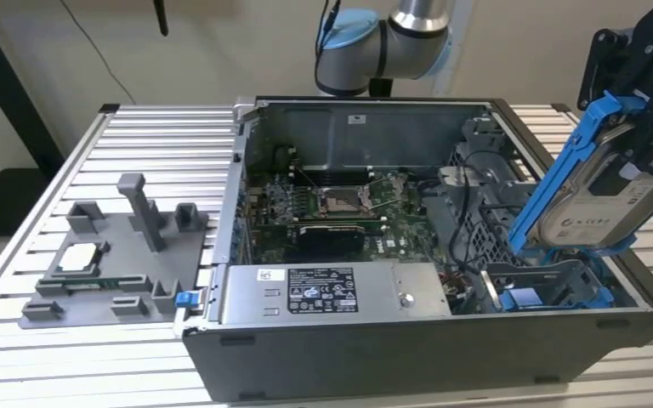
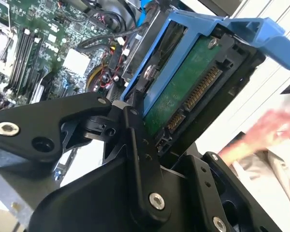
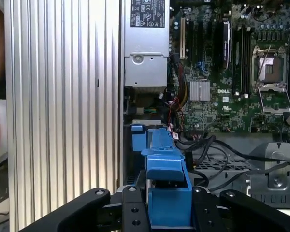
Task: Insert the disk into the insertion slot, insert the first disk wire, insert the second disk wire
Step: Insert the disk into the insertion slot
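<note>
While the first step, disk insertion, is in hand, the pincer (image 1: 639, 127) grips the disk (image 1: 591, 206), holding it tilted just above the insertion slot (image 1: 547, 289) at the exterior view's right end of the case (image 1: 417, 357), not yet entered. Seating it likely calls for levelling the disk and squaring it to the slot.

we count one disk (image 1: 599, 200), one open computer case (image 1: 417, 357), one power-supply box (image 1: 326, 293), one processor socket (image 1: 340, 202), one silver heatsink (image 3: 200, 90), one grey fixture (image 1: 122, 255) on the surface (image 1: 77, 365), one loose chip (image 1: 81, 257) on it, one robot arm (image 1: 383, 38), and one blurred hand (image 2: 270, 130).
</note>
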Available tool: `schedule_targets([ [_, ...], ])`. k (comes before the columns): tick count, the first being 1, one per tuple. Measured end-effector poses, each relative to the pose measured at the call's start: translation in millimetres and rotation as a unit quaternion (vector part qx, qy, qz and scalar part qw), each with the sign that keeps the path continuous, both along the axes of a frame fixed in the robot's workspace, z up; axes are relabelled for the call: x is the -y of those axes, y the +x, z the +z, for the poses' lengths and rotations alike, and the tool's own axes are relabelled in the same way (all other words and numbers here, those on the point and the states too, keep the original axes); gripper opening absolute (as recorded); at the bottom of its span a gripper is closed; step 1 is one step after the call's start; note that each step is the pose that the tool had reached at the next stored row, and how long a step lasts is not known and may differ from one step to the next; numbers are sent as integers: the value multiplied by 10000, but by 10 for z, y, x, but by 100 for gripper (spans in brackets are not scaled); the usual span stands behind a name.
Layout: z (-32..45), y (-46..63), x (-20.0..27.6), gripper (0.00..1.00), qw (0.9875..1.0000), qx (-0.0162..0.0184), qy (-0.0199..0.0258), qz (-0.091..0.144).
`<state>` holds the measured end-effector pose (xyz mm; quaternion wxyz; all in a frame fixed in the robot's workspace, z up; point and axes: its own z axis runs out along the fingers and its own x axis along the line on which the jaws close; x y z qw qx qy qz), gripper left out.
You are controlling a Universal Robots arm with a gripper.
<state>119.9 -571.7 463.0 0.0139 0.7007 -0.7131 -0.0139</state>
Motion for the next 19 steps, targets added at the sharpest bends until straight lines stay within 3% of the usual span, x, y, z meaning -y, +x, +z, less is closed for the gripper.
schedule_targets([
  [19,-251,6,0,0,10000,0,3,0],
])
